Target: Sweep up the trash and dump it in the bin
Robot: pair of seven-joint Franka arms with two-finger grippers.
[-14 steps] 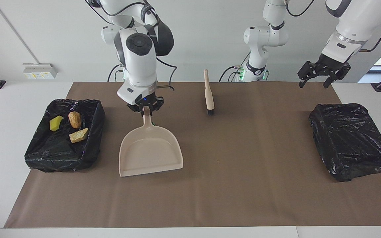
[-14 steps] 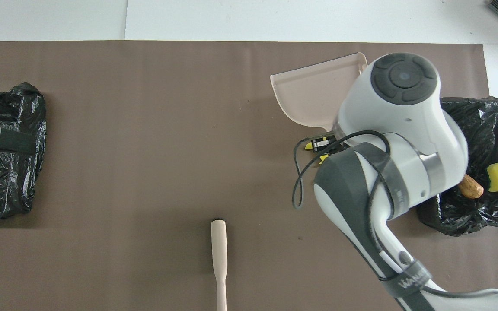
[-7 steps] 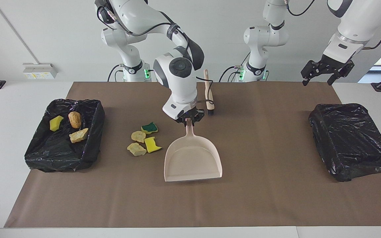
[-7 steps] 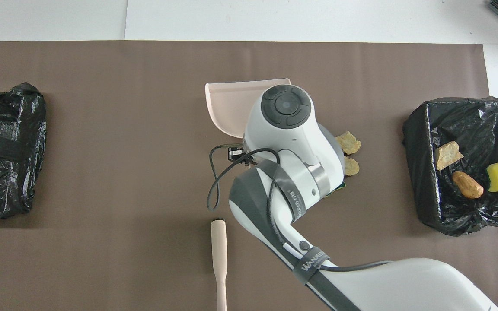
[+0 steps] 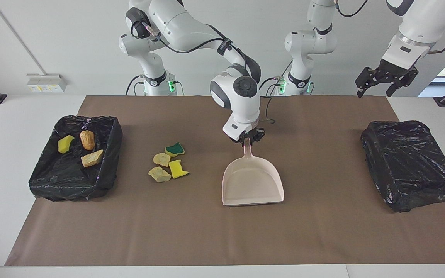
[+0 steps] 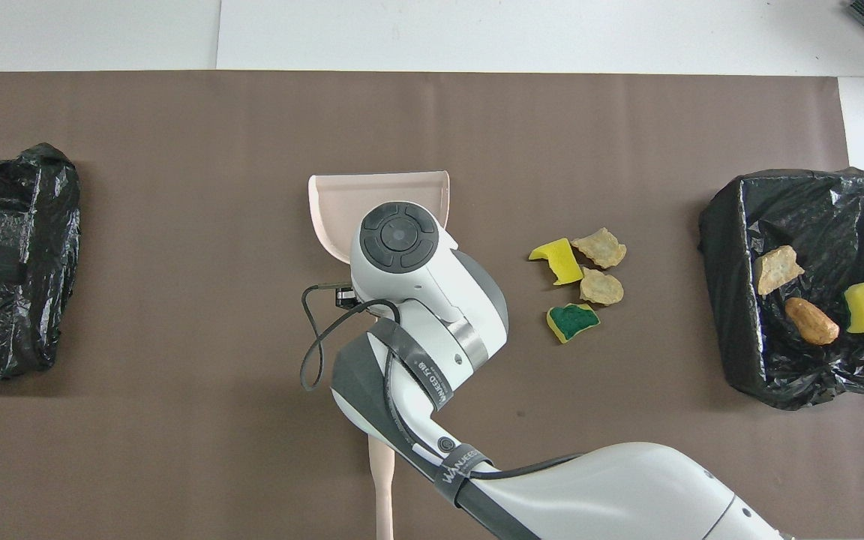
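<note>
Right gripper (image 5: 247,139) pinching pale pink plastic dustpan (image 5: 252,184) handle at frame centre, left gripper (image 5: 384,79) spread, upper right, waiting.

brush (image 6: 381,480) mostly under right arm

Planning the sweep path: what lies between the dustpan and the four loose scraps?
Only bare brown mat separates dustpan from the scraps, clearest in the facing view.
</note>
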